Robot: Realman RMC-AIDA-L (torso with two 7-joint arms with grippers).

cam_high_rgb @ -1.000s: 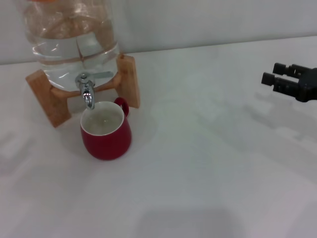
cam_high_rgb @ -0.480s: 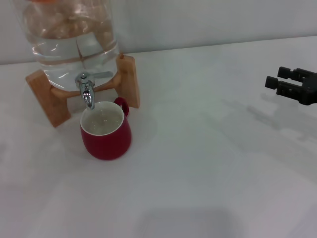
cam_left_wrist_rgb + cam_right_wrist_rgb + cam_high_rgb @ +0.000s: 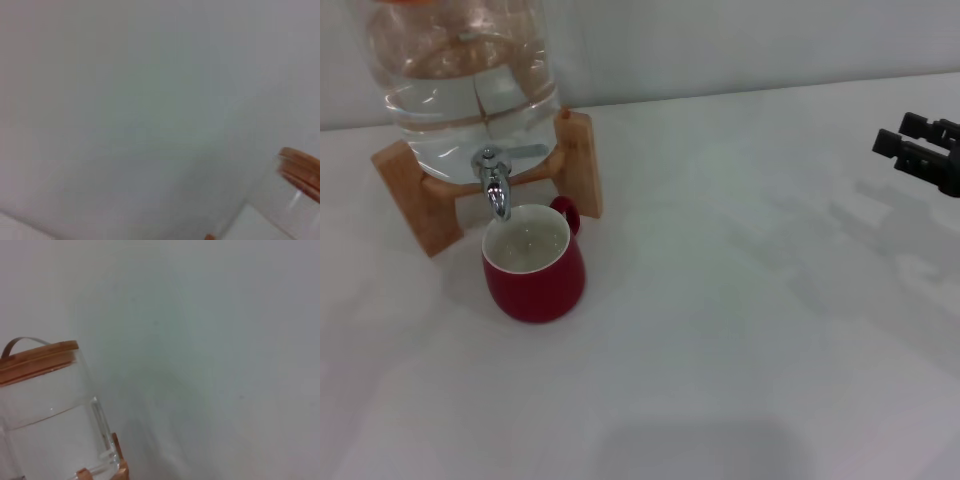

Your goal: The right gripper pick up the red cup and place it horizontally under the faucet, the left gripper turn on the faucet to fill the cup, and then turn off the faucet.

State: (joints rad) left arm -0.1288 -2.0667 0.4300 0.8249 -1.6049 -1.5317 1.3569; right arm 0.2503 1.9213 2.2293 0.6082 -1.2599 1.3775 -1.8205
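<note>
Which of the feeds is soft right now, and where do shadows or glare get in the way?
Head view: soft shadows on the white table, one trailing from the right gripper; bright glints on the glass jar and chrome faucet; the red cup reads clearly. Left wrist view: heavily blurred, mostly blank wall. Right wrist view: sharper, highlights on the jar glass.

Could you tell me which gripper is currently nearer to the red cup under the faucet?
Right, of those visible. The right gripper hangs at the far right edge of the head view, well away from the red cup beneath the faucet. The left gripper appears in no view.
</note>
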